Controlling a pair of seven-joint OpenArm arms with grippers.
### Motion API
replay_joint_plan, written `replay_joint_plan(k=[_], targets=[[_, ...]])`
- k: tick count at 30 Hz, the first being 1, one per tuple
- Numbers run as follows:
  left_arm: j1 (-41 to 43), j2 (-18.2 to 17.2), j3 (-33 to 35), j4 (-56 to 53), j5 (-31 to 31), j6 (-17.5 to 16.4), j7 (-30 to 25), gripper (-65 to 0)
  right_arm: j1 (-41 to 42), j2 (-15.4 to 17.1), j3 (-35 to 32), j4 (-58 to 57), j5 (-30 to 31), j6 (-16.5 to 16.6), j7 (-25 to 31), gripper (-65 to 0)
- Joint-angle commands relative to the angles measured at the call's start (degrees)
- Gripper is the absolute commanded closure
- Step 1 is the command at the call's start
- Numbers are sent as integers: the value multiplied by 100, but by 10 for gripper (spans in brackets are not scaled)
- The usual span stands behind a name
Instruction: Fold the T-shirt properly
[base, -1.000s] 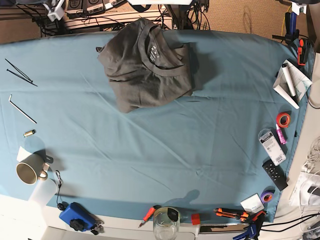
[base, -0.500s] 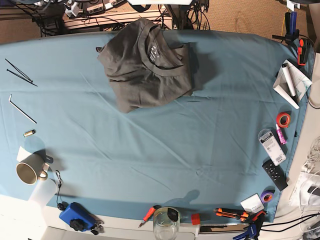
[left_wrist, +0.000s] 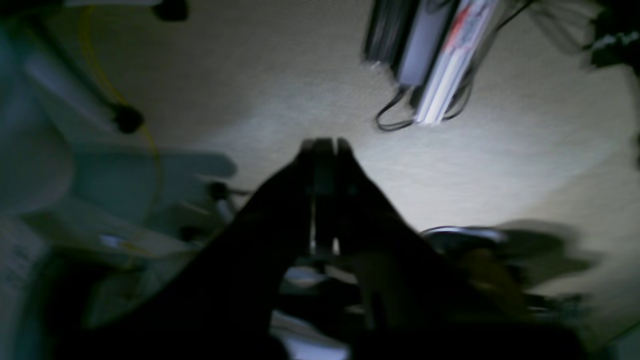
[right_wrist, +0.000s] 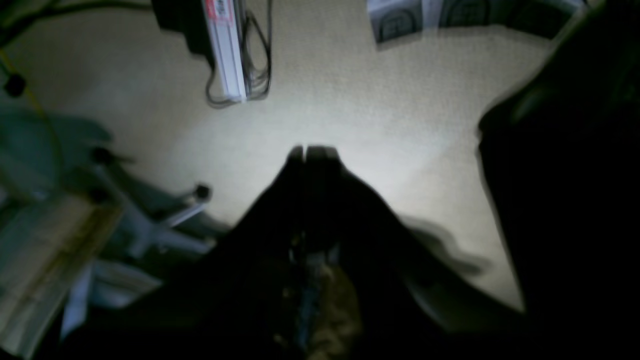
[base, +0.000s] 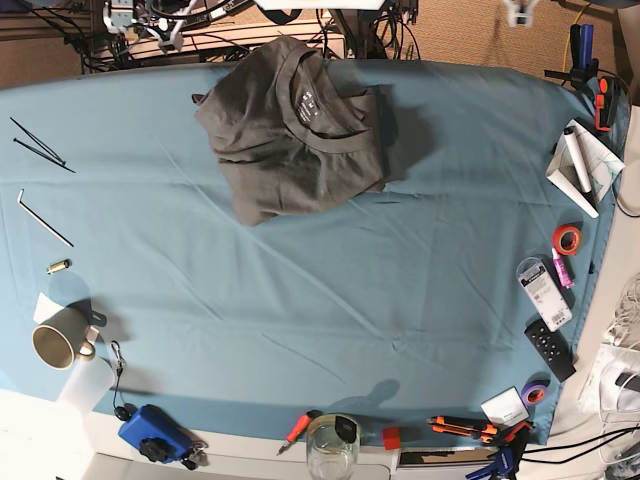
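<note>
We see our left gripper (left_wrist: 324, 146) and right gripper (right_wrist: 311, 152) clenched on nothing above blurred floor, while the T-shirt (base: 295, 130) lies folded on the surface's (base: 330, 300) far edge.

A mug (base: 58, 344) sits left on the blue tablecloth (base: 330, 300) (orange tape roll (base: 567, 239) right).

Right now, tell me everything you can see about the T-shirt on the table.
The T-shirt is dark grey-brown, soft-looking cloth, folded into a rumpled, roughly square bundle turned askew. Its ribbed round neck faces up, a small pale label inside. It lies on the light blue tablecloth near the far edge. Nothing else touches it.
</note>
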Motion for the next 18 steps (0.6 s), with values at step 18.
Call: replay_joint_plan(k=[18], targets=[[-925, 549, 494, -1805, 417, 942, -730, 0, 1064, 74, -1580, -2035, -439, -1368, 2146, 0]])
